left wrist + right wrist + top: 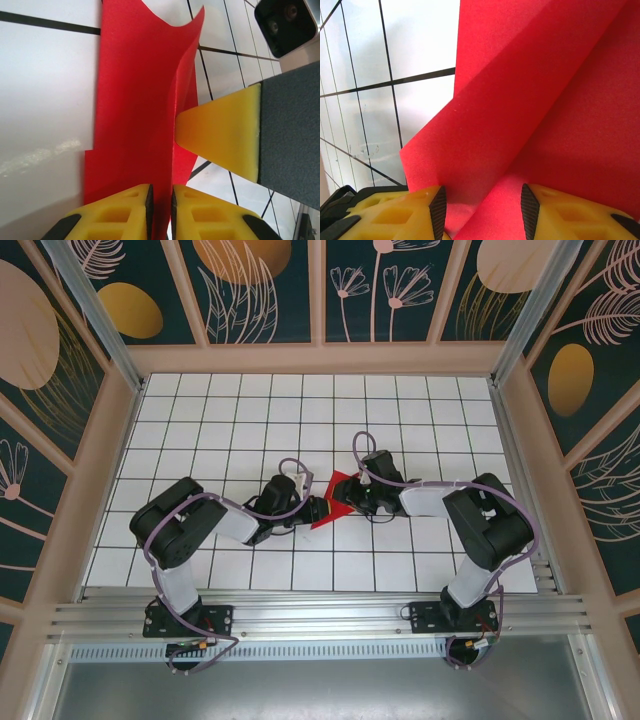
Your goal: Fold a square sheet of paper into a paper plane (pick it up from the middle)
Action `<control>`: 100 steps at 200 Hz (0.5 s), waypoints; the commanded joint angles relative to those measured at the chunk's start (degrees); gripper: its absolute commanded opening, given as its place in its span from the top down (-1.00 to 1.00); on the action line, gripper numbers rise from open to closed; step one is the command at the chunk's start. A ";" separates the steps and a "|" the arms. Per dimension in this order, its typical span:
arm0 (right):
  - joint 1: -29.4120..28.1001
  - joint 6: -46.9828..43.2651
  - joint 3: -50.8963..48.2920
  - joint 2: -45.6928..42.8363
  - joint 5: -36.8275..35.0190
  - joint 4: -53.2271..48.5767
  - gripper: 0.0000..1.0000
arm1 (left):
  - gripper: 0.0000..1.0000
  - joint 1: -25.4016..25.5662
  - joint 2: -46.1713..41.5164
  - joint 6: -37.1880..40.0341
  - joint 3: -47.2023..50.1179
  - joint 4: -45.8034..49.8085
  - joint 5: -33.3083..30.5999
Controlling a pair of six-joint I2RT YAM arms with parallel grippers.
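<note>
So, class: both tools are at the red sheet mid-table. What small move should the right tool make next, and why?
Probably close the right tool on the red sheet. Its jaws stand apart with a raised fold of the paper between them, unpinched, while the left tool is part open around the sheet's raised edge. Closing would likely grip the fold for creasing.

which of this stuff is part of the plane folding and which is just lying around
For the job: red paper, left gripper part open around its raised edge, right gripper open around its fold.
Just there: tiled table, patterned walls, metal rail.
</note>
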State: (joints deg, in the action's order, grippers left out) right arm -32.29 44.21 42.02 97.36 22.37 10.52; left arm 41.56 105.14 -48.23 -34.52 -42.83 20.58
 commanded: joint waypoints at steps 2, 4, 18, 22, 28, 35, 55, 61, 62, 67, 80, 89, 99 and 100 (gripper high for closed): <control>0.13 0.40 1.08 2.47 -2.38 -2.77 0.07 | 0.57 -0.51 -0.29 1.38 -0.79 1.96 1.16; 0.13 0.45 1.17 2.57 -2.48 -2.94 0.07 | 0.56 -0.58 -0.47 1.36 -0.74 2.07 1.09; -0.04 0.61 1.46 2.95 -3.34 -4.09 0.07 | 0.49 -0.99 -2.25 1.38 -0.24 3.16 0.41; -0.05 0.62 1.50 3.11 -3.61 -4.53 0.07 | 0.46 -1.12 -2.91 1.38 -0.05 3.56 0.03; -0.16 0.71 1.73 3.27 -3.96 -5.07 0.07 | 0.42 -1.34 -3.82 1.37 0.27 4.15 -0.39; -0.14 0.75 1.88 3.43 -4.39 -5.64 0.07 | 0.38 -1.63 -5.26 1.46 0.95 4.52 -0.77; -0.23 1.19 2.19 3.96 -5.55 -7.20 0.07 | 0.31 -2.29 -9.52 1.37 2.49 6.21 -2.15; -0.24 1.27 2.35 4.14 -5.70 -7.65 0.07 | 0.28 -2.40 -10.44 1.35 2.92 6.72 -2.61; -0.23 1.30 2.31 4.19 -5.77 -7.68 0.07 | 0.28 -2.47 -10.60 1.37 2.99 6.80 -2.67; -0.29 1.41 2.48 4.33 -5.97 -8.07 0.07 | 0.27 -2.54 -11.22 1.34 3.29 7.30 -3.20; -0.39 1.52 2.76 4.80 -6.50 -8.88 0.06 | 0.22 -2.65 -12.29 1.29 3.72 8.26 -4.13; -0.48 1.55 2.97 5.01 -6.72 -9.47 0.06 | 0.19 -2.64 -12.29 1.25 3.76 8.59 -4.10; -0.63 1.55 3.07 5.22 -7.06 -9.81 0.05 | 0.18 -2.62 -11.79 1.27 3.35 9.06 -3.91; -0.65 1.52 3.11 5.26 -7.07 -9.82 0.05 | 0.18 -2.63 -11.71 1.28 3.29 9.07 -3.90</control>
State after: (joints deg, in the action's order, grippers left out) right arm -32.67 45.54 45.32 99.09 20.51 6.81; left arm 39.20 93.54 -47.64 -31.81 -36.80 17.80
